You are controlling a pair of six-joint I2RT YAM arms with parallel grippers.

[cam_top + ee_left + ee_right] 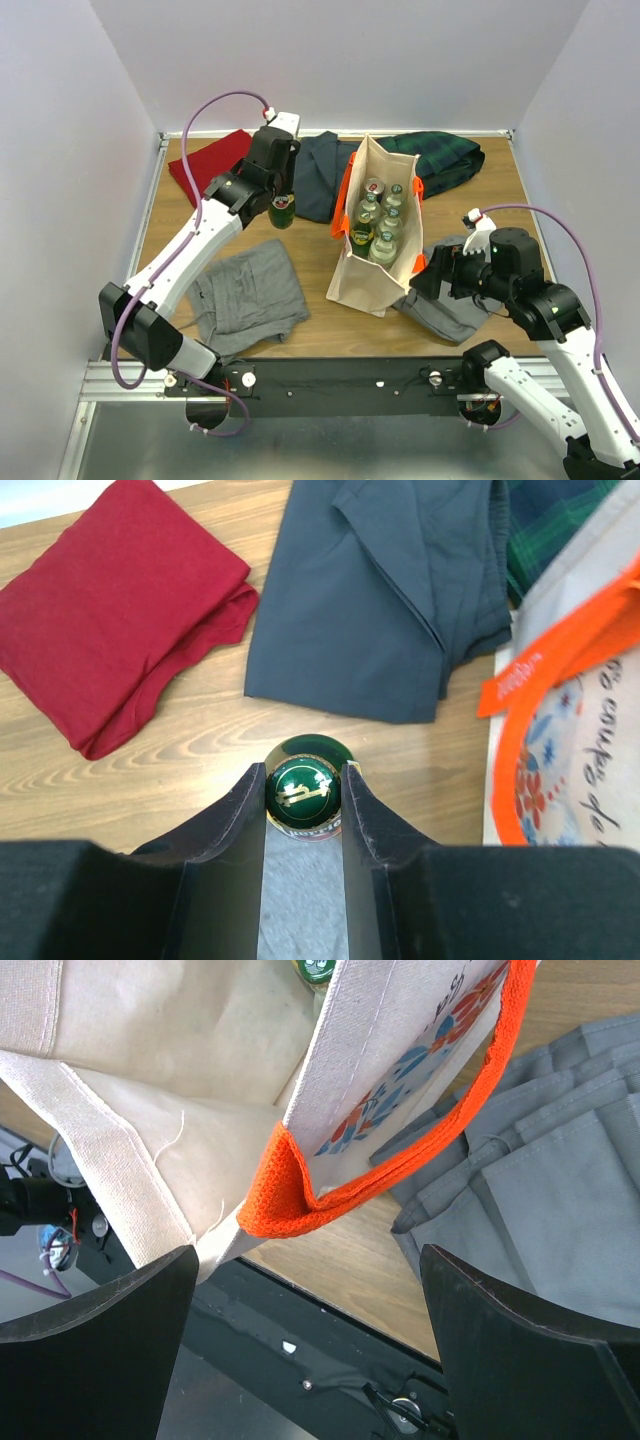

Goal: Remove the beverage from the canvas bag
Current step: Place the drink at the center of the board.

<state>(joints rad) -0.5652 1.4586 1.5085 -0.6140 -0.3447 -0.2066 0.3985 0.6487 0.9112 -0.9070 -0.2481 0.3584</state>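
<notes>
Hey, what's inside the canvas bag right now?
The canvas bag holds a cluster of bottles, with roughly six tops showing in two rows. Their lower parts and the bag's floor are hidden by its walls, so anything beneath them cannot be seen.

Coarse, matt weave on the tall beige canvas bag (150, 1060); thicker ribbed webbing in its short orange cloth handles (290, 1185). Glossy round green cap (305, 792) atop the dark green glass bottle (282, 212). Smooth, matt grain across the light wooden tabletop (150, 770). Soft, matt knit in the folded red cloth (120, 600).
</notes>
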